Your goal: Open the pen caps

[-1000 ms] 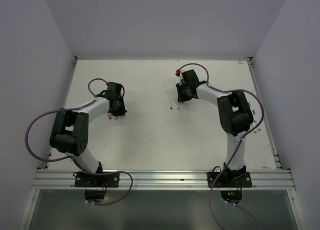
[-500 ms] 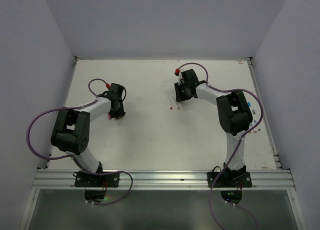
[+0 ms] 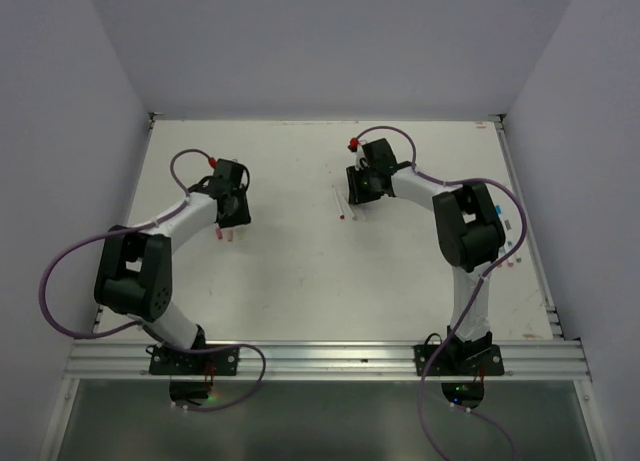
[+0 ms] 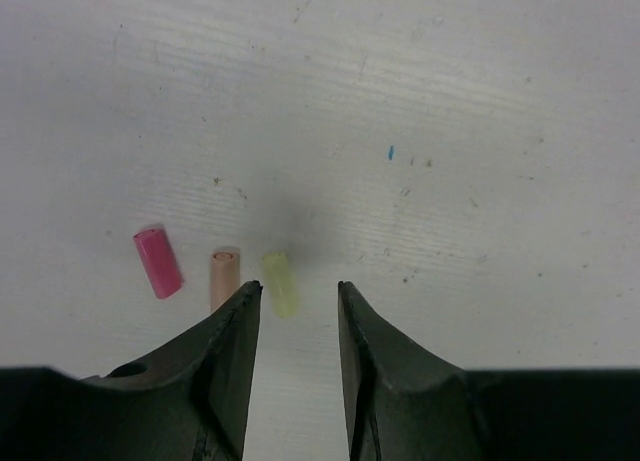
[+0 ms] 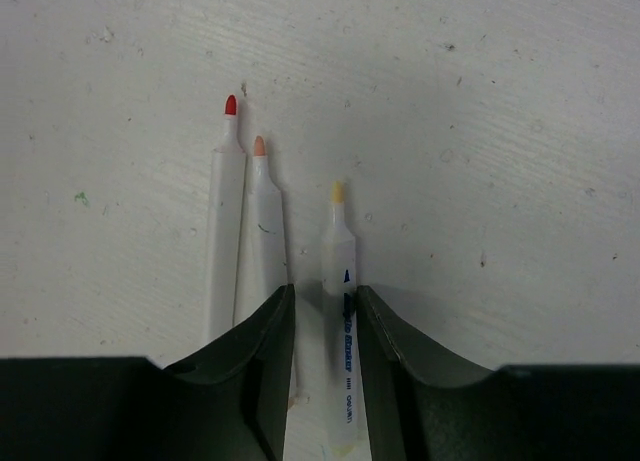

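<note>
Three short caps lie on the table in the left wrist view: pink (image 4: 158, 263), peach (image 4: 225, 277) and yellow (image 4: 281, 283). My left gripper (image 4: 295, 291) is open and empty, just behind the yellow cap; in the top view it (image 3: 233, 219) hangs over the caps (image 3: 222, 234). Three uncapped white pens lie side by side in the right wrist view: red-tipped (image 5: 226, 231), peach-tipped (image 5: 264, 231) and yellow-tipped (image 5: 338, 251). My right gripper (image 5: 324, 293) is open, its jaws straddling the yellow-tipped pen, which lies on the table against the right jaw.
White table (image 3: 290, 281) walled at back and sides. A few small coloured pieces lie near the right edge (image 3: 512, 251), beside the right arm's elbow (image 3: 470, 226). Purple cables loop from both arms.
My left arm has swung its elbow left and its gripper has drawn slightly toward the far side, away from the caps. The right gripper has barely moved.
</note>
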Tool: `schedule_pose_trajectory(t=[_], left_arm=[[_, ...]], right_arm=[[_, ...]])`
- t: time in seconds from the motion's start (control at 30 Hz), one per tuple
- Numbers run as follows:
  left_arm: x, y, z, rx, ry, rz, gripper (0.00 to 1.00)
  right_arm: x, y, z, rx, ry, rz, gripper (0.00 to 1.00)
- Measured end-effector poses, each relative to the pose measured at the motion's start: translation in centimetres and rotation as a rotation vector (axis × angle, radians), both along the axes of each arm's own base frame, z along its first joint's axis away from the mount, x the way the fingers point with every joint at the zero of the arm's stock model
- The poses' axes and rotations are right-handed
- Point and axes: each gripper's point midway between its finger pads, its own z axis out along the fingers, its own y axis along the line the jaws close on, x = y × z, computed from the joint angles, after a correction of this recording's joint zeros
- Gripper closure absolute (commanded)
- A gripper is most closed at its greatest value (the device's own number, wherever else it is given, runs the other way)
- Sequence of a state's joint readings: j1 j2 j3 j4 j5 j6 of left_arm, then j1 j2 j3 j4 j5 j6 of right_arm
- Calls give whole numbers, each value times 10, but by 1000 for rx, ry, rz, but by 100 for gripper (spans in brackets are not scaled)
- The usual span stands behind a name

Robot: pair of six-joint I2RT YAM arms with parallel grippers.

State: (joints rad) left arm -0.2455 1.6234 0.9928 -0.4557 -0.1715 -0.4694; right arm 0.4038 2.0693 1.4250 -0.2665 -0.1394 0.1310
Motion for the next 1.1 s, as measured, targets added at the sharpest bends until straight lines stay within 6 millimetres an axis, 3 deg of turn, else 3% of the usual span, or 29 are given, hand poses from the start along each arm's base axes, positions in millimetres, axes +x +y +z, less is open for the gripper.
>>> schedule_pose_trajectory(t=[0.07, 0.13, 0.27, 0.3, 0.33, 0.37, 0.4, 0.47, 0.53, 0.6, 0.7, 0.8, 0.93, 1.1], left_arm=[[6, -4, 13, -19, -36, -5, 57], [11, -9, 26, -41, -70, -12, 51], [12, -23, 51, -106, -134, -35, 47], [12, -26, 57, -120, -147, -40, 45], [11, -32, 64, -139, -165, -50, 45], [11, -38, 71, -159, -185, -62, 44], [10, -44, 79, -180, -204, -78, 41], [8, -60, 94, -233, -245, -115, 40], [4, -76, 108, -285, -288, -157, 39], [-3, -93, 118, -335, -332, -205, 38], [-20, -118, 121, -411, -360, -264, 38], [-45, -147, 111, -494, -338, -329, 37], [-80, -181, 96, -555, -278, -416, 37], [-101, -211, 108, -624, -298, -514, 37]], right_arm=[[-2, 1, 3, 7, 0, -2, 64], [-5, -1, 9, 11, -4, -8, 58], [-8, -16, 43, -18, -59, -65, 44], [-8, -20, 53, -25, -77, -79, 31], [-7, -26, 68, -30, -103, -105, 25], [-7, -33, 83, -37, -135, -132, 21], [-7, -42, 99, -46, -168, -161, 10], [-10, -62, 128, -60, -231, -225, 2], [-17, -89, 149, -70, -284, -295, 1], [-27, -121, 156, -85, -306, -364, 1], [-44, -175, 145, -129, -286, -477, 5], [-63, -223, 115, -214, -215, -593, 10], [-93, -269, 78, -284, -105, -688, 19], [-119, -314, 53, -307, -11, -779, 34]])
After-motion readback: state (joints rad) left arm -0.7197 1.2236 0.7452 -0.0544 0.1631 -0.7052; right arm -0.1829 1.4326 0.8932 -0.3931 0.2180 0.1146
